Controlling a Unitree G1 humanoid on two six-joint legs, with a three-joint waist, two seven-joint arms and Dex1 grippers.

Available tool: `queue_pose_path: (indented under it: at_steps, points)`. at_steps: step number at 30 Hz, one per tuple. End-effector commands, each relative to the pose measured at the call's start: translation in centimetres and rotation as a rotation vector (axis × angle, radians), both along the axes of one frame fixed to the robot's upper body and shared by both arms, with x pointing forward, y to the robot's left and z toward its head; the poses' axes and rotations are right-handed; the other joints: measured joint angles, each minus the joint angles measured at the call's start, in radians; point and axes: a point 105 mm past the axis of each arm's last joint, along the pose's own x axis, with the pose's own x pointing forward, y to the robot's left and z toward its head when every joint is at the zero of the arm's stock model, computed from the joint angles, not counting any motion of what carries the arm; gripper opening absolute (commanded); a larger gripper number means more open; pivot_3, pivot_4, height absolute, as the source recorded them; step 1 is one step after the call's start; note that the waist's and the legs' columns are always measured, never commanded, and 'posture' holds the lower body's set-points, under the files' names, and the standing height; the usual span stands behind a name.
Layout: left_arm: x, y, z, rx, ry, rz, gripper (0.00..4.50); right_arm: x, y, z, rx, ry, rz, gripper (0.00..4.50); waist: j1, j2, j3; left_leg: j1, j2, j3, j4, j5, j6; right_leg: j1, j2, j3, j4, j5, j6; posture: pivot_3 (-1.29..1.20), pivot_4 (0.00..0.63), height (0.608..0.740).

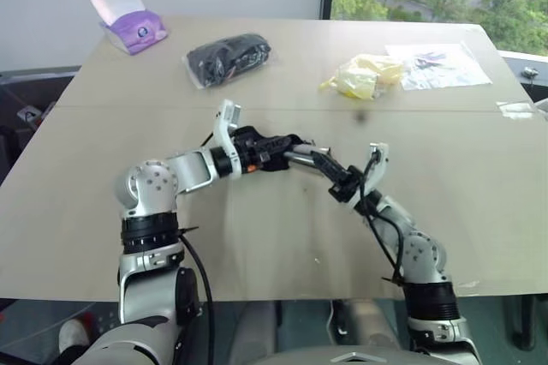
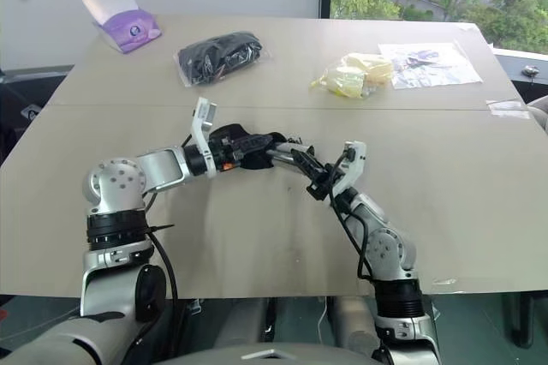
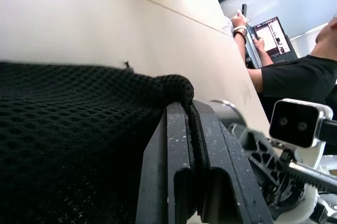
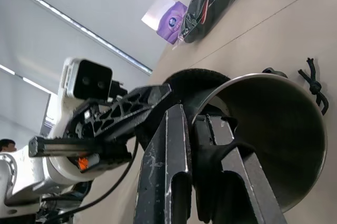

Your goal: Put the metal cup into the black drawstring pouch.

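Above the middle of the table, the black drawstring pouch [image 1: 272, 152] hangs from my left gripper [image 1: 276, 144], which is shut on a fold of its mesh fabric [image 3: 68, 129]. Just right of it is the metal cup [image 1: 301, 158], a shiny steel tumbler lying on its side. In the right wrist view its open mouth [image 4: 274, 129] faces the camera. My right gripper [image 4: 192, 116] is shut on the cup's rim, one finger inside and one outside. The cup's far end touches or enters the pouch; I cannot tell which. The pouch's knotted cord [image 4: 313, 84] dangles beside the cup.
At the table's far side lie a purple tissue pack [image 1: 133, 26], a black bundle in clear plastic [image 1: 229, 58], a yellow bag [image 1: 364, 75] and a clear plastic sleeve [image 1: 437, 65]. A person in a black shirt [image 3: 295, 71] sits off to one side.
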Motion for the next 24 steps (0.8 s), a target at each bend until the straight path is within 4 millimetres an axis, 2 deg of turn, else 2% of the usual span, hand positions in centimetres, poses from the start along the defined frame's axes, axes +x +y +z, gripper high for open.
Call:
queue_pose_path:
  at_steps: [1,10,15,19,24]
  points:
    - [-0.2,0.3,0.7,0.007,-0.046,0.008,0.0,0.0,0.4,2.5,0.175,-0.022,0.012,0.05,0.001,0.0,0.0,0.0,0.0,0.0,0.0,0.0,0.0,0.0,0.0,0.0,0.0,0.0,0.0,0.0,0.15,0.74]
    - [-0.4,-0.1,1.2,-0.016,-0.06,0.001,0.0,-0.3,2.9,1.8,0.086,-0.028,0.117,0.05,-0.001,0.0,0.0,0.0,0.0,0.0,0.0,0.0,0.0,0.0,0.0,0.0,0.0,0.0,0.0,0.0,0.15,0.74]
    - [-0.2,0.1,1.9,-0.061,-0.072,0.02,0.0,0.1,3.3,1.0,0.085,-0.001,0.129,0.05,0.001,0.0,0.0,0.0,0.0,0.0,0.0,0.0,0.0,0.0,0.0,0.0,0.0,0.0,0.0,0.0,0.15,0.74]
    - [-0.4,0.3,1.6,-0.059,-0.063,0.027,0.0,0.1,3.6,0.2,0.065,0.018,0.134,0.05,0.0,0.0,0.0,0.0,0.0,0.0,0.0,0.0,0.0,0.0,0.0,0.0,0.0,0.0,0.0,0.0,0.15,0.74]
    - [-0.7,0.2,1.4,-0.052,-0.062,0.027,0.0,0.3,4.2,-1.6,-0.087,-0.005,0.118,0.05,-0.002,-0.001,0.0,0.001,0.0,0.0,0.0,0.0,0.0,0.0,0.0,0.0,0.0,0.0,0.0,0.0,0.15,0.74]
